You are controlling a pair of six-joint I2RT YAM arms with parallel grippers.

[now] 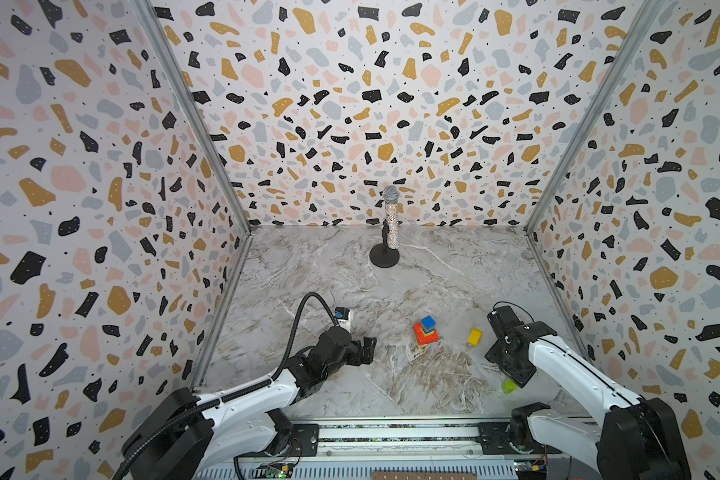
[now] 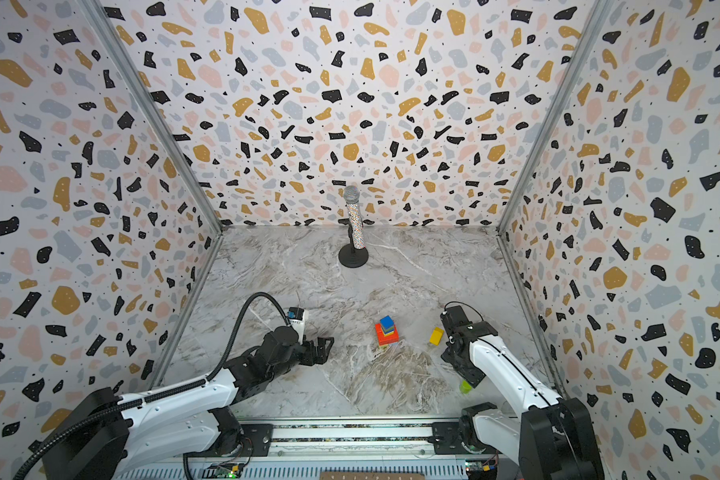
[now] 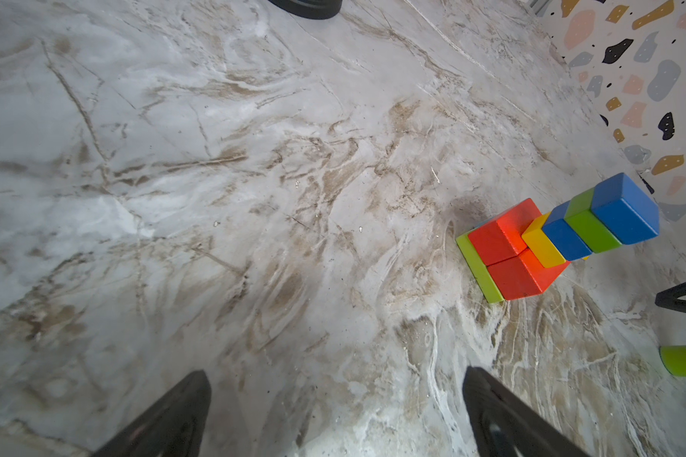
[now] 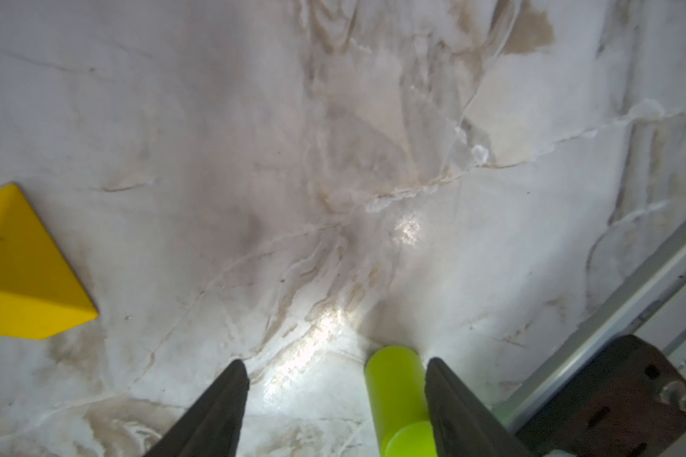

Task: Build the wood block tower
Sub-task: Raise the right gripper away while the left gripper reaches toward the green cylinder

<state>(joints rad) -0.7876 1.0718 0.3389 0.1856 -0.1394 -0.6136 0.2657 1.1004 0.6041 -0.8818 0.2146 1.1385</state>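
Observation:
The tower (image 1: 426, 332) (image 2: 386, 331) stands mid-table: a flat green block at the base, red bricks, then yellow, dark blue, green and a blue cube on top (image 3: 626, 209). A loose yellow block (image 1: 474, 336) (image 2: 436, 336) (image 4: 16, 269) lies on the marble to its right. My left gripper (image 1: 367, 351) (image 2: 325, 351) (image 3: 335, 372) hovers left of the tower, open and empty. My right gripper (image 4: 335, 362) points down near the front right, open. A lime-green cylinder (image 4: 397, 395) stands between its fingers, close against one, with a wide gap to the other.
The lime-green cylinder (image 1: 508, 386) (image 2: 465, 386) peeks out under the right wrist (image 1: 512, 353). A glittery microphone on a black stand (image 1: 387, 232) (image 2: 355, 232) stands at the back. Patterned walls close off three sides, and a metal rail (image 1: 391, 432) runs along the front.

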